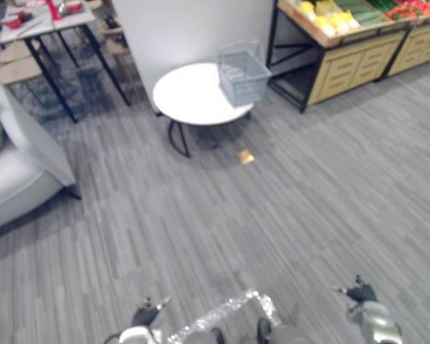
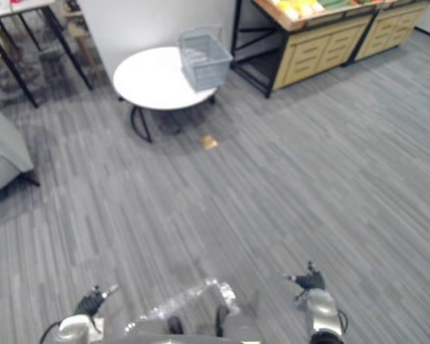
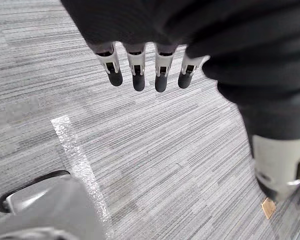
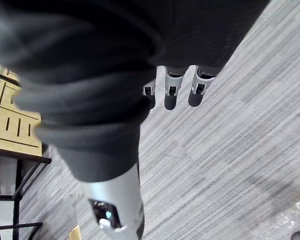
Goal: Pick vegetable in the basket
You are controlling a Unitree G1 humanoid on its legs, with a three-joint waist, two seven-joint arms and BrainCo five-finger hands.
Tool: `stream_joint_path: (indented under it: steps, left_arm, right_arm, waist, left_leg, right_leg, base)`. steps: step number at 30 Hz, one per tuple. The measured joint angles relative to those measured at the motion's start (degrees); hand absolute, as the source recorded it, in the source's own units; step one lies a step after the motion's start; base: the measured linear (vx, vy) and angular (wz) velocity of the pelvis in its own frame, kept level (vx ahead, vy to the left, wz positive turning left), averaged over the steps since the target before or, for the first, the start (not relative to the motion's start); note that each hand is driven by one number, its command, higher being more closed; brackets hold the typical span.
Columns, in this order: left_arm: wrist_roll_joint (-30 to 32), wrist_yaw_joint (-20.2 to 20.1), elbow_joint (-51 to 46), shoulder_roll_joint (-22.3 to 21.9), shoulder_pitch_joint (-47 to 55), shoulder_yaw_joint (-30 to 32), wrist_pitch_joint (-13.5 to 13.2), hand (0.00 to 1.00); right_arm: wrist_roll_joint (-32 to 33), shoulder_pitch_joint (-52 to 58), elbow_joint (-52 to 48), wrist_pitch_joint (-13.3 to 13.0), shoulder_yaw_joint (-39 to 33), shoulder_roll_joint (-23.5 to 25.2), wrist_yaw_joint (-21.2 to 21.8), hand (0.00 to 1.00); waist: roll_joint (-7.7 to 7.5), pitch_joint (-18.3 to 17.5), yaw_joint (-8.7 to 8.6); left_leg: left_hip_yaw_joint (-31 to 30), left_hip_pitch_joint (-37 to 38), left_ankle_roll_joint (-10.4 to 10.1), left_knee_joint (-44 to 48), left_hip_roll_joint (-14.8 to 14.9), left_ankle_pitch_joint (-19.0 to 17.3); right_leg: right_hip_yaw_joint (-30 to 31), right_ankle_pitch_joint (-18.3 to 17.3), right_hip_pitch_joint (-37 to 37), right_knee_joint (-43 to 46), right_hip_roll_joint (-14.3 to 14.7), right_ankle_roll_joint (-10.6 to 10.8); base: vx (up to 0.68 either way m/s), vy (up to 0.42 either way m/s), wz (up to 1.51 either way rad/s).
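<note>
A grey wire basket (image 1: 242, 72) stands on the right edge of a round white table (image 1: 193, 97) far ahead. Yellow, green and red vegetables (image 1: 330, 18) lie on a wooden market stand (image 1: 351, 54) at the back right. My left hand (image 1: 147, 313) hangs low at the bottom left and my right hand (image 1: 362, 294) at the bottom right, both over bare floor and far from the basket. In the wrist views the left hand's fingers (image 3: 138, 70) and the right hand's fingers (image 4: 171, 92) hang straight with nothing in them.
A small tan scrap (image 1: 246, 157) lies on the floor in front of the table. A white sofa (image 1: 14, 165) stands at the left, a black-legged table (image 1: 46, 29) with red items at the back left. A strip of shiny tape (image 1: 222, 312) marks the grey floor.
</note>
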Motion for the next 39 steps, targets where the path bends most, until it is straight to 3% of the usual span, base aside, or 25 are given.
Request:
stream_joint_path:
  steps: [2,4,6,8,9,10,11,13,14,16,17,19,20,22,24,25,26,27,29,30,31,32,34,36,39]
  left_arm:
    - [-0.29,0.03,-0.01,-0.09,1.07,-0.19,0.12,0.00]
    - [-1.73,0.03,-0.56,-0.17,1.72,-0.79,0.21,0.00]
    - [-2.05,0.00,-0.77,-0.44,2.43,-0.80,0.22,0.00]
    - [-2.04,0.03,-0.77,-1.14,3.24,-0.79,0.10,0.00]
    - [-2.00,0.02,-0.62,-1.38,4.19,-0.71,-0.13,0.00]
    - [-1.90,0.02,0.49,-1.50,4.79,0.23,-0.15,0.00]
    - [-1.72,0.01,0.76,-1.97,5.03,0.54,-0.10,0.00]
    - [-1.50,-0.09,0.78,-2.80,6.20,0.57,-0.12,0.00]
    - [-1.49,-0.09,0.74,-2.43,6.58,0.25,-0.05,0.00]
    - [-1.49,-0.10,0.12,-1.80,6.07,-1.57,-0.12,0.00]
    - [-1.52,-0.06,-1.07,-1.10,5.19,-3.20,-0.34,0.00]
    - [-1.74,-0.06,-1.47,-0.29,2.90,-3.98,-0.36,0.00]
    - [-2.05,-0.12,-1.50,0.29,0.73,-4.63,-0.60,0.00]
    - [-2.04,-0.48,-1.40,1.44,-1.81,-6.30,-1.11,0.00]
    - [-1.93,-0.54,-0.44,1.87,-3.82,-6.77,-1.41,0.00]
    - [-1.87,-0.54,-0.32,1.90,-3.60,-6.78,-1.41,0.00]
    - [-1.67,-0.58,-0.23,2.23,-2.14,-6.68,-1.43,0.00]
    - [-1.12,-0.65,1.01,1.90,-1.02,-6.87,-1.41,0.00]
    - [-0.95,-0.63,2.28,0.82,-0.20,-6.46,-1.37,0.00]
    - [-0.94,-0.65,2.62,0.43,0.03,-5.90,-1.36,0.00]
    - [-1.06,-0.55,2.82,-0.65,1.04,-4.71,-1.31,0.00]
    - [-1.08,-0.55,2.84,-1.47,2.17,-4.68,-1.27,0.00]
    - [-1.12,-0.52,2.57,-1.91,2.45,-4.68,-1.30,0.00]
    - [-1.24,-0.50,1.79,-2.02,2.67,-4.69,-1.35,0.00]
    - [-1.37,-0.50,0.21,-2.62,4.10,-4.61,-1.35,0.00]
  right_arm:
    - [0.74,-0.65,-0.98,-0.03,0.01,-0.75,-0.30,0.00]
    - [0.96,-1.47,-2.16,-0.05,0.03,-2.58,-0.40,0.00]
    - [2.20,-3.55,-3.20,-0.24,0.02,-5.11,-0.46,0.00]
    - [2.57,-5.33,-3.66,-0.43,0.17,-7.61,-0.80,0.00]
    - [2.56,-5.96,-5.14,-0.58,1.14,-8.13,-1.22,0.00]
    - [2.31,-5.71,-7.53,-0.67,2.92,-7.51,-0.92,0.00]
    - [2.04,-5.70,-8.54,-0.79,3.70,-7.54,-0.74,0.00]
    - [1.91,-5.90,-11.24,-0.98,4.89,-7.28,-0.41,0.00]
    - [1.89,-6.63,-12.21,-1.04,6.61,-6.95,-0.37,0.00]
    - [1.83,-8.04,-12.54,-1.14,7.71,-6.98,-0.45,0.00]
    - [1.83,-9.40,-14.26,-1.27,8.76,-7.41,-0.70,0.00]
    - [1.91,-11.43,-15.14,-2.03,8.62,-8.49,-0.93,0.00]
    - [1.99,-12.56,-15.75,-2.52,8.34,-10.08,-1.81,0.00]
    - [2.01,-14.75,-15.85,-2.58,6.27,-12.45,-2.74,0.00]
    - [2.03,-19.08,-15.69,-2.64,4.02,-15.32,-4.84,0.00]
    - [2.03,-19.76,-15.73,-2.77,3.96,-15.89,-5.11,0.00]
    - [2.00,-20.60,-15.83,-2.99,4.04,-16.19,-5.31,0.00]
    - [1.93,-21.09,-16.13,-3.01,4.14,-16.58,-5.23,0.00]
    - [1.86,-21.58,-17.91,-2.78,4.19,-16.67,-5.40,0.00]
    - [1.84,-21.64,-18.59,-2.76,4.43,-16.56,-5.42,0.00]
    - [1.37,-22.35,-19.44,-2.60,6.25,-16.25,-5.71,0.00]
    - [-0.52,-23.29,-20.24,-2.31,8.44,-15.56,-6.33,0.00]
    - [-2.82,-24.69,-22.87,-2.38,11.40,-14.28,-7.37,0.00]
    - [-4.27,-26.45,-23.68,-2.47,12.39,-14.33,-7.52,0.00]
    - [-6.02,-31.94,-24.80,-3.36,15.50,-15.19,-7.72,0.00]
  waist:
    - [-0.71,0.81,0.18]
    - [-1.52,1.06,1.29]
    - [-0.15,0.68,1.83]
    - [2.33,0.22,2.69]
    - [2.73,-0.12,2.97]
    - [-0.10,-0.53,3.59]
    - [-0.58,-0.42,3.84]
    - [-1.55,-0.14,3.81]
    - [-2.94,0.44,2.77]
    - [-2.45,0.76,2.03]
    - [-2.02,0.97,1.48]
    - [-1.24,1.42,0.90]
    - [-1.07,1.56,0.49]
    - [-0.95,1.64,-0.44]
    - [-1.57,1.80,-0.77]
    - [-1.57,1.81,-0.75]
    - [-1.76,1.69,-0.52]
    - [0.03,1.49,-0.32]
    - [2.97,1.56,0.32]
    - [3.22,1.57,0.64]
    - [3.78,1.88,1.12]
    - [4.20,2.68,1.56]
    - [2.78,4.99,2.77]
    - [2.41,5.19,2.91]
    - [2.28,5.27,3.24]
  left_leg:
    - [0.23,-3.45,-0.72,0.52,-0.02,-1.35]
    - [0.82,-5.64,-1.64,-9.60,-2.67,-1.06]
    - [1.96,-6.25,-3.46,-28.81,-5.62,4.14]
    - [1.52,-6.40,-3.52,-41.80,-6.02,9.47]
    - [1.32,-6.11,-1.87,-42.34,-6.26,12.57]
    - [1.52,-3.97,-1.24,-41.33,-9.57,13.04]
    - [1.60,-2.91,0.03,-40.67,-10.26,12.81]
    - [2.53,1.20,5.62,-39.05,-11.83,10.61]
    - [2.60,6.98,6.66,-38.64,-13.41,7.19]
    - [1.59,12.05,6.58,-39.03,-13.41,4.80]
    - [0.78,16.46,6.01,-40.96,-13.38,3.41]
    - [-1.61,19.30,5.37,-43.14,-13.35,2.57]
    - [-3.55,21.01,4.70,-44.83,-13.08,2.16]
    - [-6.69,22.74,3.01,-46.15,-12.76,1.09]
    - [-8.13,26.13,-0.38,-47.29,-12.20,-0.99]
    - [-8.13,27.43,-1.56,-47.36,-11.93,-1.73]
    - [-8.00,30.40,-4.10,-47.34,-11.29,-3.27]
    - [-7.77,32.56,-5.57,-45.94,-8.63,-3.60]
    - [-7.88,27.65,-7.78,-33.91,-2.78,-1.28]
    - [-7.94,24.88,-7.50,-27.75,-1.18,0.80]
    - [-8.25,18.25,-3.64,-12.68,3.04,6.99]
    - [-9.17,13.53,-1.42,1.95,5.92,6.63]
    - [-9.09,6.99,-0.75,13.53,5.48,2.60]
    - [-7.66,3.65,-0.37,10.36,3.68,0.99]
    - [-1.32,-1.33,-1.30,-13.28,-3.27,-0.01]
  right_leg:
    - [1.10,-1.12,1.35,-0.09,-1.06,-0.30]
    - [2.98,-1.63,1.28,-1.05,-2.75,0.32]
    - [4.49,-1.82,1.61,-4.20,-4.04,0.69]
    - [5.97,-2.59,2.49,-6.16,-3.81,1.99]
    - [6.72,-4.99,3.00,-5.03,-4.64,3.86]
    - [6.97,-7.72,1.78,2.17,-8.18,6.22]
    - [6.65,-8.04,-0.33,8.47,-9.09,6.65]
    - [7.34,-5.28,-5.38,26.24,-10.60,11.34]
    - [9.75,2.53,-10.23,42.61,-11.35,16.97]
    - [8.00,2.07,-14.37,52.14,-11.41,14.94]
    - [2.50,-0.24,-18.31,52.84,-13.53,10.50]
    - [-3.35,-1.71,-22.01,46.83,-15.28,7.98]
    - [-6.42,-1.80,-23.72,37.79,-15.59,7.69]
    - [-9.24,1.67,-24.18,17.39,-15.94,7.05]
    - [-11.07,9.56,-25.16,-1.77,-17.78,7.32]
    - [-11.91,9.93,-25.56,-2.77,-18.03,7.24]
    - [-12.59,12.00,-25.31,-2.72,-18.10,5.36]
    - [-12.54,20.13,-25.58,1.78,-16.52,3.01]
    - [-13.80,14.46,-26.61,7.81,-13.44,1.73]
    - [-13.85,13.02,-26.52,8.79,-12.37,0.89]
    - [-13.63,10.42,-24.19,9.10,-9.72,0.23]
    - [-13.30,8.56,-20.24,8.43,-7.32,-0.39]
    - [-11.92,4.19,-10.57,5.98,-5.44,-1.99]
    - [-11.35,3.10,-7.24,3.72,-4.82,-2.06]
    - [-10.21,1.96,-1.57,-2.00,-4.25,-1.31]
  base:
    - [0.21,-0.002,-0.24]
    - [0.28,0.068,-0.40]
    - [0.32,0.130,-0.39]
    - [0.47,0.235,-0.39]
    - [0.76,0.392,-0.56]
    - [0.66,0.333,-0.55]
    - [0.65,0.311,-0.53]
    - [0.49,0.227,-0.24]
    - [0.44,0.160,0.08]
    - [0.58,0.137,0.28]
    - [0.62,0.092,0.38]
    - [0.47,0.004,0.53]
    - [0.52,-0.091,0.92]
    - [0.54,-0.172,1.02]
    - [0.74,-0.366,0.77]
    - [0.82,-0.431,0.48]
    - [0.78,-0.409,0.24]
    - [0.79,-0.435,0.07]
    - [0.63,-0.463,-0.17]
    - [0.62,-0.532,-0.36]
    - [0.62,-0.455,-0.57]
    - [0.72,-0.443,-0.68]
    - [0.60,-0.285,-0.48]
    - [0.40,-0.147,-0.19]
    - [0.46,-0.065,-0.25]
